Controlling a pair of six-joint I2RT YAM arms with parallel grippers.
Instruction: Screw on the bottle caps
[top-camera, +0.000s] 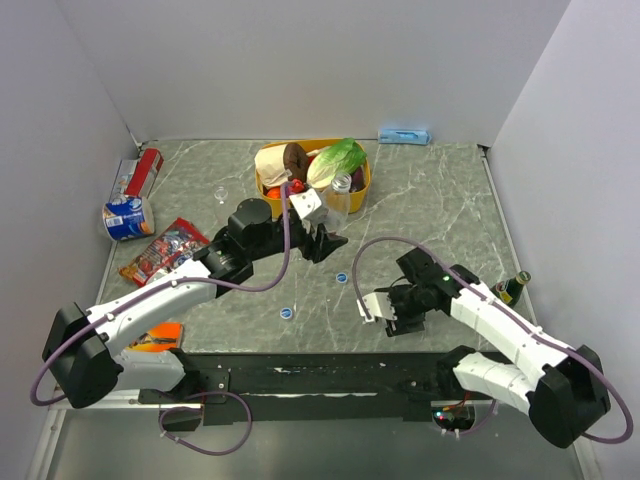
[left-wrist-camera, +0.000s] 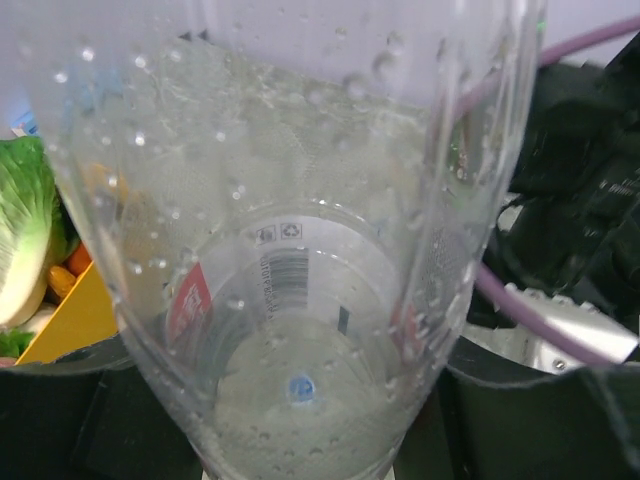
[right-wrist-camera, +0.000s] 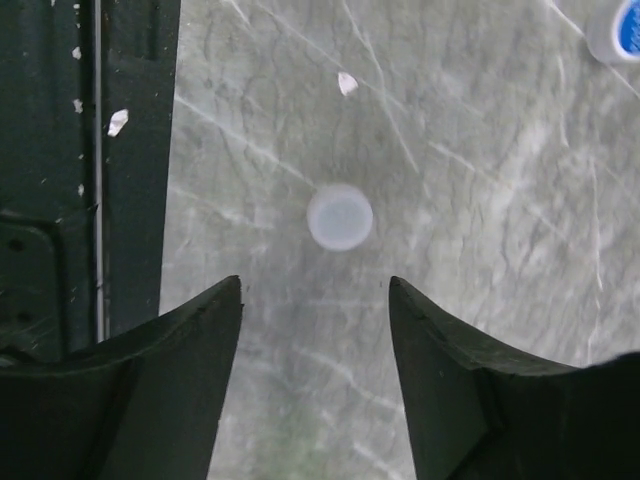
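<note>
The light, slick whitish cap (right-wrist-camera: 340, 216) is best pinched across its rim by the wide-spread right end effector (right-wrist-camera: 314, 286); the crushable bottle (left-wrist-camera: 290, 250) is held by the left end effector (top-camera: 322, 238).

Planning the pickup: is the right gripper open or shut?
Open: the right gripper shows its fingers well apart in its wrist view, the whitish cap lying on the table ahead, untouched.

Lots cropped or hidden in this one

The clear bottle (left-wrist-camera: 300, 250) is cut off by the top and bottom edges of the left wrist view, and the left gripper (top-camera: 330, 235) fingers show on both sides of it, gripping it. A blue cap (right-wrist-camera: 622, 30) is clipped by the right wrist view's corner. The dark green bottle (top-camera: 514, 288) is partly hidden by the right arm (top-camera: 490, 315).
</note>
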